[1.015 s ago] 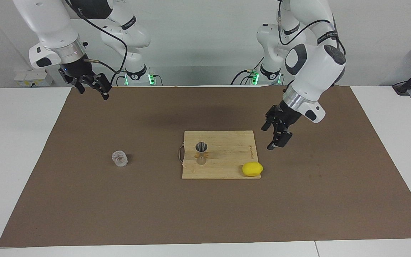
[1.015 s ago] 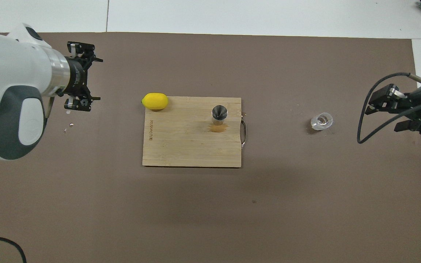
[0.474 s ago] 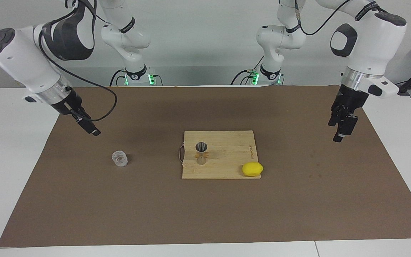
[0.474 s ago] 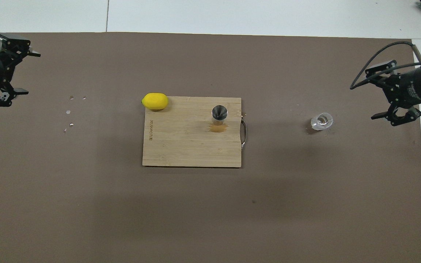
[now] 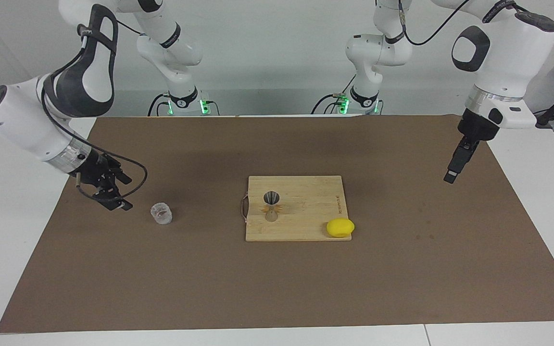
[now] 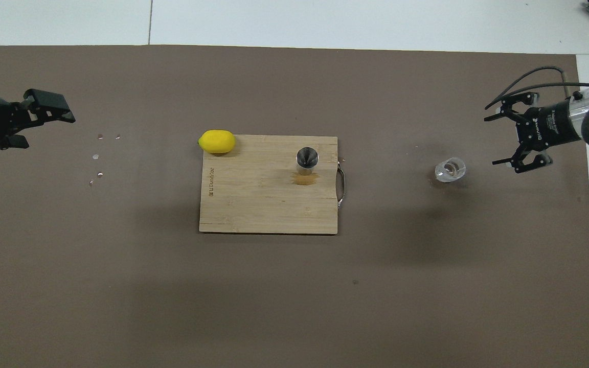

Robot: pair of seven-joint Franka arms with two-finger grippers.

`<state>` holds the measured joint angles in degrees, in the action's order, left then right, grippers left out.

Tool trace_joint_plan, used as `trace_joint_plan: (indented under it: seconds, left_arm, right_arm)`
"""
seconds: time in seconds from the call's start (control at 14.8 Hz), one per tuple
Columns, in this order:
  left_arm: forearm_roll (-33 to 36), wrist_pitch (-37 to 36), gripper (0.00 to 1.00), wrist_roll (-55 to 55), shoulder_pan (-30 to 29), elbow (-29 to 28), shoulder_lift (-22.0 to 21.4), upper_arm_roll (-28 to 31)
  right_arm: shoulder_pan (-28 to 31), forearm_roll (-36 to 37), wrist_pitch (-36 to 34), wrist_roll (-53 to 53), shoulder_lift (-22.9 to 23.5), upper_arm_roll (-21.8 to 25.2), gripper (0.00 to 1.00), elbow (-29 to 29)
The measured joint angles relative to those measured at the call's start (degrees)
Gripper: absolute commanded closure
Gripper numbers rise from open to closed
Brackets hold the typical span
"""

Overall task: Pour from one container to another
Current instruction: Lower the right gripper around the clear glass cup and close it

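Note:
A small clear glass cup (image 5: 161, 214) (image 6: 450, 169) stands upright on the brown mat, toward the right arm's end of the table. My right gripper (image 5: 122, 193) (image 6: 494, 140) hangs well above the table near it, open and empty, a short gap from the glass. The silver hourglass jigger (image 5: 271, 204) (image 6: 307, 158) stands upright on the wooden cutting board (image 5: 306, 228) (image 6: 253, 204), with a wet stain beside it. My left gripper (image 5: 451, 173) (image 6: 49, 130) is raised over the mat at the left arm's end, open and empty.
A yellow lemon (image 5: 340, 227) (image 6: 217, 141) sits at the board's corner, toward the left arm's end. A few small droplets (image 6: 97, 153) dot the mat near the left gripper. The brown mat (image 5: 277, 288) covers most of the white table.
My right gripper has dropped from high near the robots toward the glass cup and spread wider. My left gripper has swung from beside the board out to the mat's end.

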<state>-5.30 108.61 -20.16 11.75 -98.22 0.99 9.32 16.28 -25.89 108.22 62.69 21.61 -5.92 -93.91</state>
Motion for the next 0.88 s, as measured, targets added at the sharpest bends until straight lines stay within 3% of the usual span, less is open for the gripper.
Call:
trace_joint_plan:
  seconds: [0.27, 0.68, 0.88]
  left_arm:
    - [0.32, -9.82, 0.00, 13.86, -7.38, 0.00, -1.95, -9.29]
    - [2.34, -21.78, 0.00, 20.82, -9.52, 5.74, -1.64, -10.56]
    - [2.55, -23.21, 0.00, 22.18, -13.21, 7.42, -1.64, -14.39]
  right_arm:
    - [4.23, -7.62, 0.44, -1.73, 5.52, 0.04, 0.00, -1.34]
    - [4.92, -15.69, 1.19, -8.46, 7.08, -0.03, 0.00, -7.72]
    - [4.43, -19.35, 3.30, -9.58, 6.85, -0.36, 0.00, -10.82]
